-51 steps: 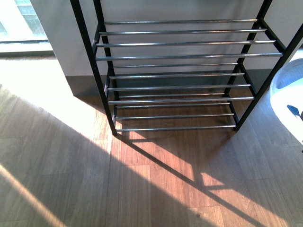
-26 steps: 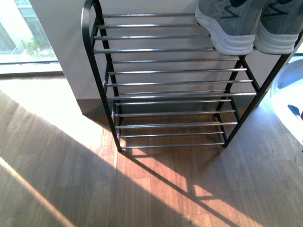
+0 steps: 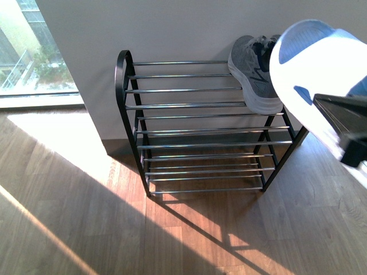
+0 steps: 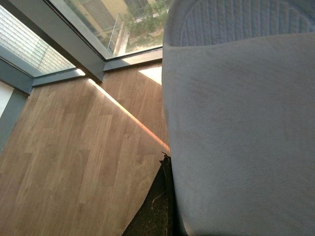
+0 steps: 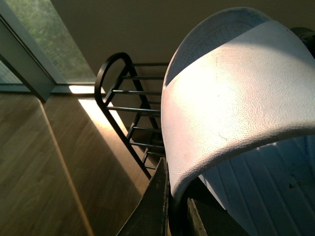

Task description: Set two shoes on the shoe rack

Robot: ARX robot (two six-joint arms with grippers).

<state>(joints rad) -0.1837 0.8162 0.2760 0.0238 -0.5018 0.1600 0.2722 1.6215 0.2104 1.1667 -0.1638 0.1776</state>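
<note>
The shoe rack (image 3: 195, 129), black frames with chrome bars, stands against the wall. A grey knit sneaker (image 3: 252, 77) rests on its top shelf at the right end. In front of that end hangs a pale blue slide (image 3: 312, 69), held from below by my right gripper (image 3: 344, 129). In the right wrist view that gripper (image 5: 172, 196) is shut on the slide's strap (image 5: 231, 88), with the rack (image 5: 123, 98) beyond. My left gripper (image 4: 170, 196) is shut on another pale blue slide (image 4: 236, 137), which fills most of its view. One dark finger (image 4: 153, 209) shows beside it.
A floor-length window (image 3: 34, 51) lies left of the rack, beside the grey wall (image 3: 172, 28). Wood plank floor (image 3: 86, 217) with bands of sunlight and shadow spreads in front of the rack.
The front view has pulled back and up, so the rack looks smaller and lower. The sneaker on the top shelf came into sight, and the slide in my right gripper rose in front of it.
</note>
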